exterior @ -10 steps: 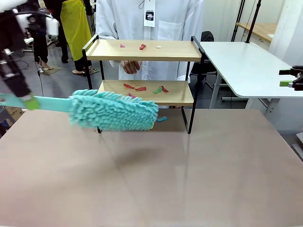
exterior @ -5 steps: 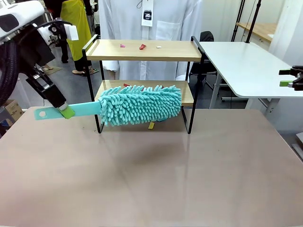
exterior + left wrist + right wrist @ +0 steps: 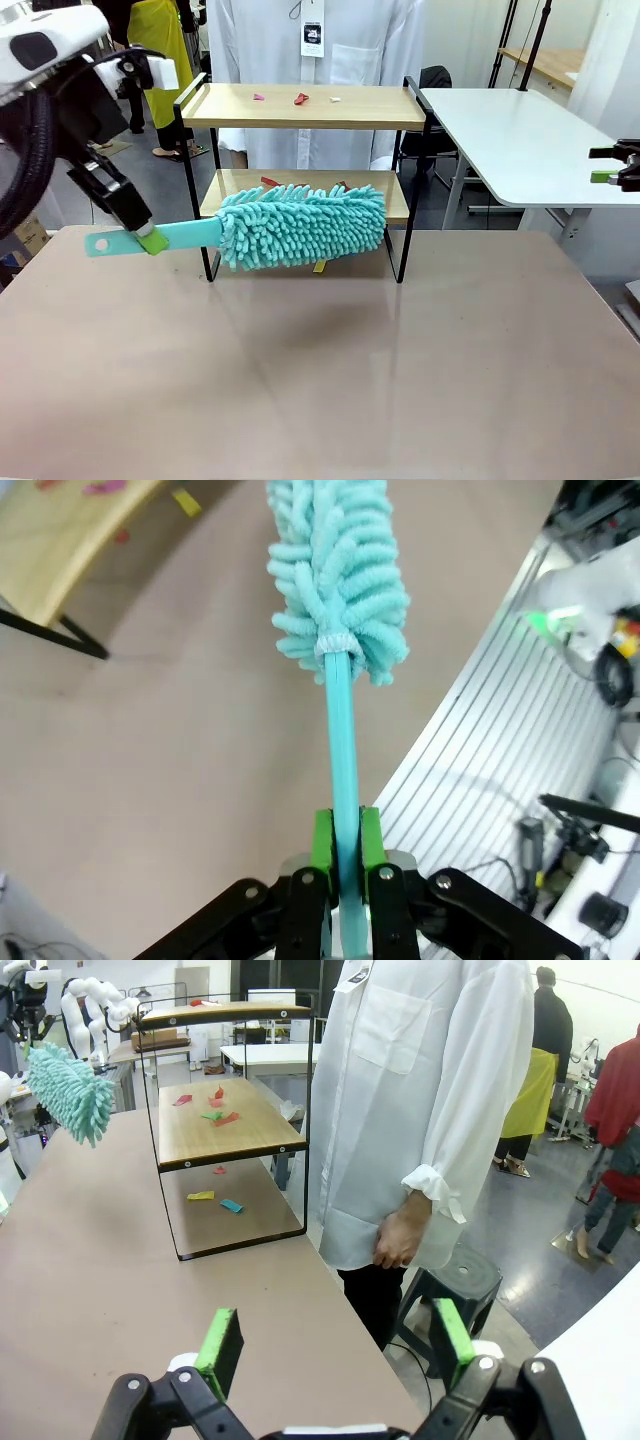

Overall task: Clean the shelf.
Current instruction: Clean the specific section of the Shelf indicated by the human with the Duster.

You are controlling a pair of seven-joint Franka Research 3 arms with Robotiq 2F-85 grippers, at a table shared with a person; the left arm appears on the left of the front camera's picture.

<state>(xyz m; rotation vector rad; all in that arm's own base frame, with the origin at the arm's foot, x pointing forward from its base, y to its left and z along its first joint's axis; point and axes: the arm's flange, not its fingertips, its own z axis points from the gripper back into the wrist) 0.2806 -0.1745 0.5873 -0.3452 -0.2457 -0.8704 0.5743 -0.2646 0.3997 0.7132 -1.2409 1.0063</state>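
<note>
The shelf (image 3: pixel 300 106) stands at the table's far side, and small coloured paper scraps (image 3: pixel 301 98) lie on its top board. My left gripper (image 3: pixel 146 239) is shut on the flat teal handle of a fluffy teal duster (image 3: pixel 300 226). The duster's head hangs level with the lower board (image 3: pixel 395 205), in front of it and covering most of it. In the left wrist view the green pads (image 3: pixel 322 841) pinch the handle, the duster head (image 3: pixel 338 570) is over the table, and the shelf (image 3: pixel 60 540) lies up left. My right gripper (image 3: pixel 335 1345) is open and empty, off the table's right side (image 3: pixel 602 165).
A person in a white coat (image 3: pixel 310 40) stands right behind the shelf; their hand (image 3: pixel 395 1240) hangs by their side. A yellow scrap (image 3: pixel 200 1196) and a blue scrap (image 3: pixel 232 1205) lie on the table under the shelf. A white table (image 3: pixel 520 140) stands at the right.
The duster swung from low at the shelf's left front to the right and up, across the lower board's front. The person's hand behind the shelf dropped away. The right gripper stayed still.
</note>
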